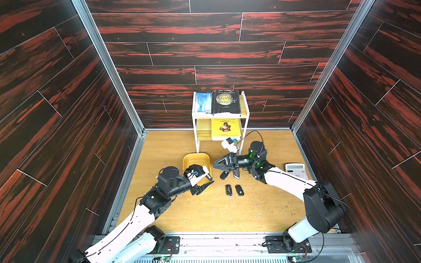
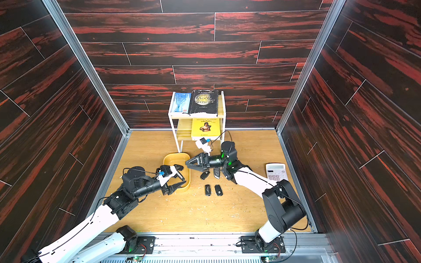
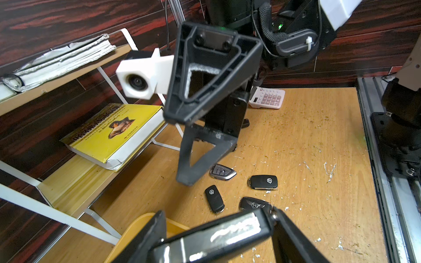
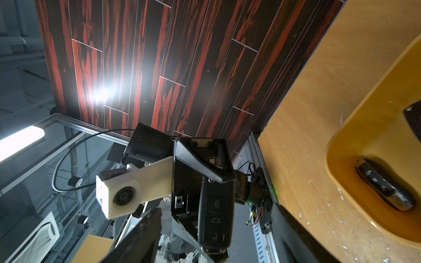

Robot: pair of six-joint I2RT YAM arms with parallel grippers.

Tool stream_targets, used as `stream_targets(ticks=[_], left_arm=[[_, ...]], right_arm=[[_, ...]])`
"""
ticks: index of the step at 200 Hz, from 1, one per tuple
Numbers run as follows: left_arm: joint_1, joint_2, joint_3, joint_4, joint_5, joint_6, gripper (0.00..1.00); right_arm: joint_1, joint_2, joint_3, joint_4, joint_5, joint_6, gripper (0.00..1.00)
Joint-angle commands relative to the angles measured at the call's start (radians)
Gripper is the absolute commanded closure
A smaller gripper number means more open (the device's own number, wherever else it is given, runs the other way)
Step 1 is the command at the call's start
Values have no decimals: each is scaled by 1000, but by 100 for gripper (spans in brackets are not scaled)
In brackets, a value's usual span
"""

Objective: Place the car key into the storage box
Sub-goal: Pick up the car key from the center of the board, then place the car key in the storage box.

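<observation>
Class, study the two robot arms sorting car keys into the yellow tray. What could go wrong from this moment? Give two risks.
1. The left gripper seems to pinch a key fob by its ends, high above the table. Such a thin hold could slip and drop it on the table.
2. The open right gripper hangs close by at about the same height, so the arms might bump each other.
</observation>
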Motion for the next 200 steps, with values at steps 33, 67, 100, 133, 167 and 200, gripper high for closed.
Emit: stream_targets(ticks=[33, 67, 100, 133, 167, 200], left_arm=[[49, 57, -23, 87, -16, -66, 57], [116, 109, -26, 138, -4, -130, 57], [147, 168, -5, 119, -12, -141, 57], [153, 238, 22, 69, -28, -146, 58], [158, 305, 46, 58, -60, -170, 58], [161, 389, 93, 5, -114, -177, 60]], right_arm=[[-89, -97, -36, -42, -32, -40, 20], [-111, -123, -66, -68, -39, -60, 20], [-132, -143, -94, -66, -43, -65, 20], [-158, -168, -111, -91, -48, -89, 20], [-203, -208, -104, -220, -39, -182, 20], [-241, -256, -68, -421, -12, -321, 19]])
